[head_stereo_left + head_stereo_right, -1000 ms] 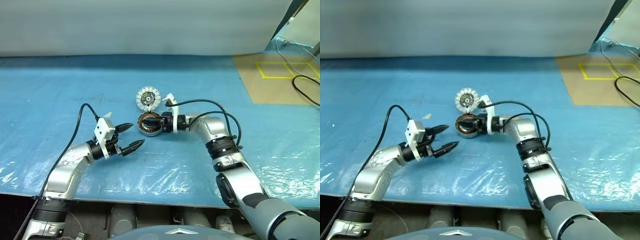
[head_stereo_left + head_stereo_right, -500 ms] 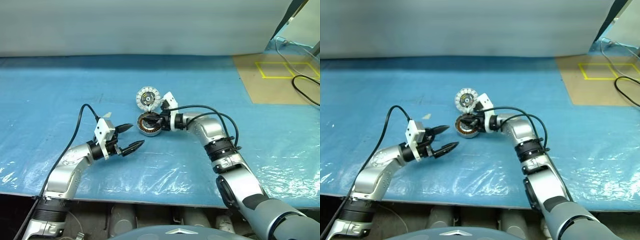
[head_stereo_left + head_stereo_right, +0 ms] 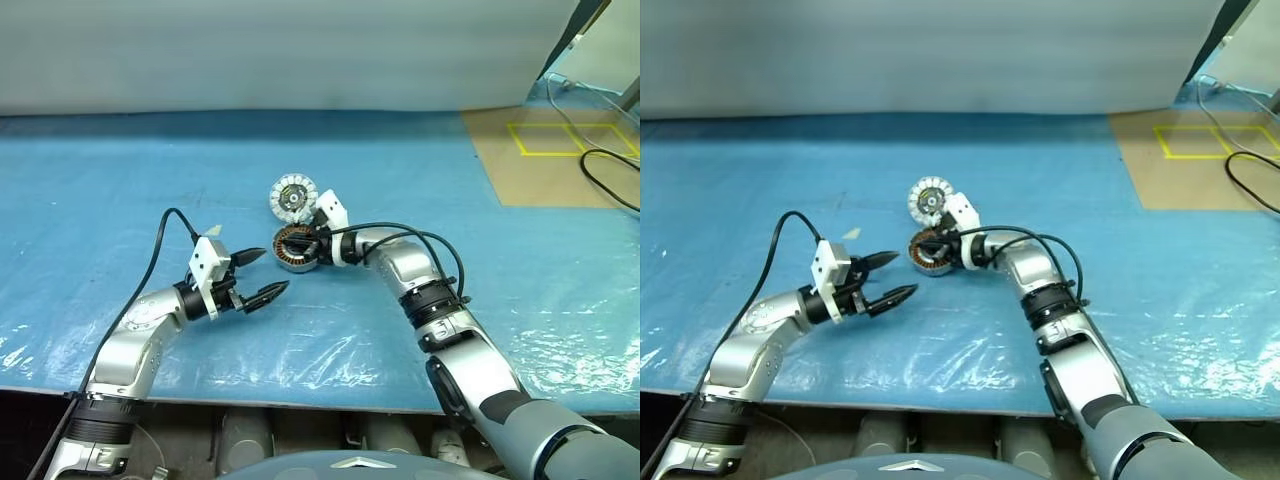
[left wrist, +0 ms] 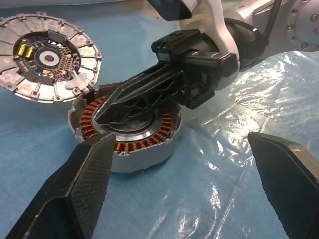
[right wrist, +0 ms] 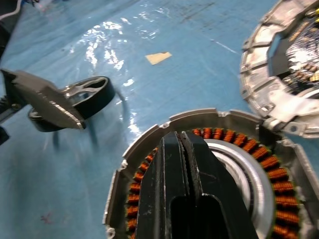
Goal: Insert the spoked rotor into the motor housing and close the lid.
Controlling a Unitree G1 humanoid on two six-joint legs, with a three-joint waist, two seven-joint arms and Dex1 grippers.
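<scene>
The toothed lid (image 5: 82,102) is seen lying on the blue-covered table (image 3: 420,170), beyond the motor housing (image 4: 127,132) and apart from it, not yet fitted. The right pincer (image 4: 107,112) is clenched, empty, with its tips laid over the housing's windings. Pressing there could scrape the copper or tip the housing against the lid (image 4: 45,59) just beyond. The left pincer (image 3: 268,274) hangs released nearby, grasping nothing.

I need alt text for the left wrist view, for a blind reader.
The right gripper, jaws shut, reaches over the round grey metal motor housing with copper windings on the blue plastic sheet. The round toothed lid lies beside it.
</scene>
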